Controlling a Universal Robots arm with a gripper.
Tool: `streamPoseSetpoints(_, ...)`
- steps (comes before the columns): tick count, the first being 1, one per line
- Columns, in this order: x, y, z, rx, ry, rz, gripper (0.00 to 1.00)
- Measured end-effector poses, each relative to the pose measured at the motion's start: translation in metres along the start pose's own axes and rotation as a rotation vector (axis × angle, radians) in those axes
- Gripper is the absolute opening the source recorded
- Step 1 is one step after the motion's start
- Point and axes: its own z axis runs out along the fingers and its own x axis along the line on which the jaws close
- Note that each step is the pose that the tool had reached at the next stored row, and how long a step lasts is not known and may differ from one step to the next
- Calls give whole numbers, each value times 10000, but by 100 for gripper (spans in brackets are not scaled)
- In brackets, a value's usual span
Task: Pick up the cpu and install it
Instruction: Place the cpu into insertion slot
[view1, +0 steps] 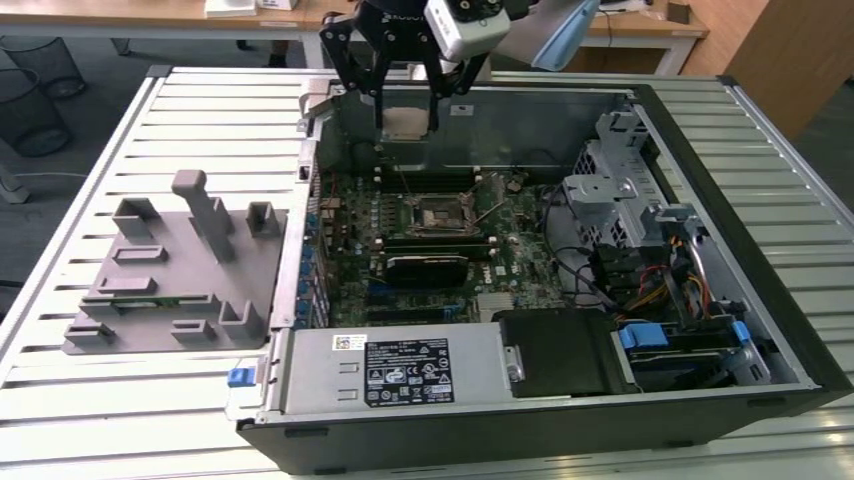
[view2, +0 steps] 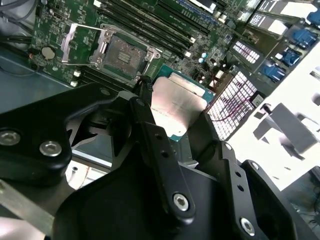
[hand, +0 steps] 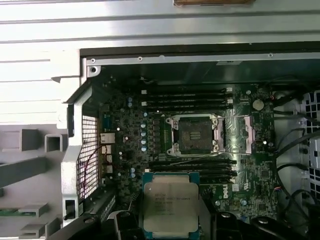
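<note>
My gripper (view1: 406, 112) hangs above the back of the open computer case (view1: 747, 300), shut on the cpu (view1: 404, 122). The cpu (view2: 176, 106) is a flat square chip with a shiny silver top and a thin green edge, and a black finger (view2: 148, 112) presses on each of two opposite sides. In the first wrist view the cpu (hand: 170, 202) sits level, a short way off from the open socket (hand: 194, 135). The socket (view1: 438, 213) is a black square with a metal frame on the green motherboard (view1: 514, 260), and its inside is bare. The socket (view2: 120, 52) also lies beyond the chip in the second wrist view.
A grey fixture plate (view1: 174, 270) with upright posts lies on the slatted table (view1: 80, 400) at the exterior view's left. Inside the case are memory slots (hand: 187, 97), a power supply (view1: 387, 370), a drive cage (view1: 627, 190) and loose cables (view1: 654, 280).
</note>
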Motion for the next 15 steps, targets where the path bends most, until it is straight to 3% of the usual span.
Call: streamPoseSetpoints(15,0,-1,36,-23,-167,2381,53)
